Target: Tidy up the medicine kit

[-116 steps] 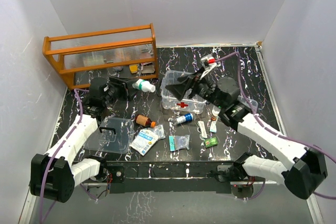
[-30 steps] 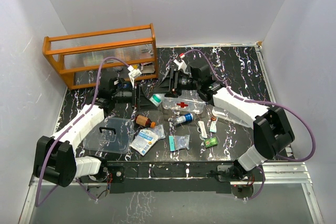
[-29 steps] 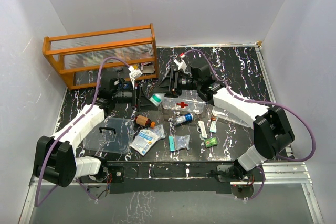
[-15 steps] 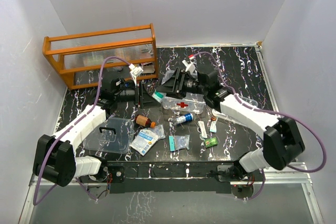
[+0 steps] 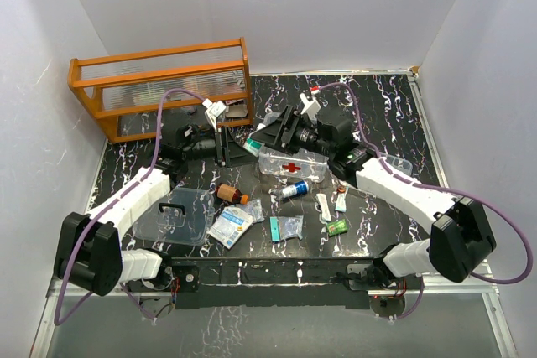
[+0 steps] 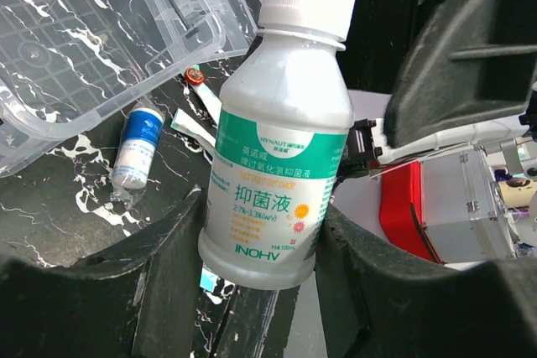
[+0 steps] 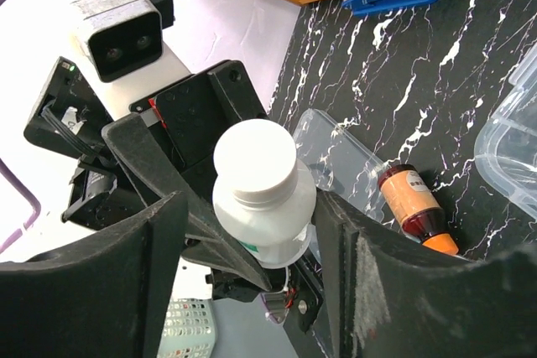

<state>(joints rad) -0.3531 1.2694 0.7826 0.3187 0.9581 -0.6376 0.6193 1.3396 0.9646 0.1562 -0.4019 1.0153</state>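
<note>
Compared with a second ago, the right wrist has shifted toward the right of the overhead frame, and the white bottle (image 5: 254, 147) sits a touch higher. The left gripper (image 6: 260, 224) pinches that bottle by its lower body, both fingers pressed against the green-and-white label. The right gripper (image 7: 252, 207) faces it from the opposite side with its fingers spread around the white cap; a gap shows on at least one side, so it is not squeezing.

In the overhead view the two grippers meet just left of centre. The medicine kit box (image 5: 310, 169), clear with a red cross on its front, rests on the table (image 5: 394, 115) just to their lower right, with the bottle near its upper left corner. The lid (image 5: 180, 215) lies flat at the lower left, well apart from the box and beside the left forearm.

From the left wrist the box fills the upper left, with a blue-capped vial (image 6: 138, 153) beside it. From the right wrist a brown bottle (image 7: 415, 207) lies at the lower right.
</note>
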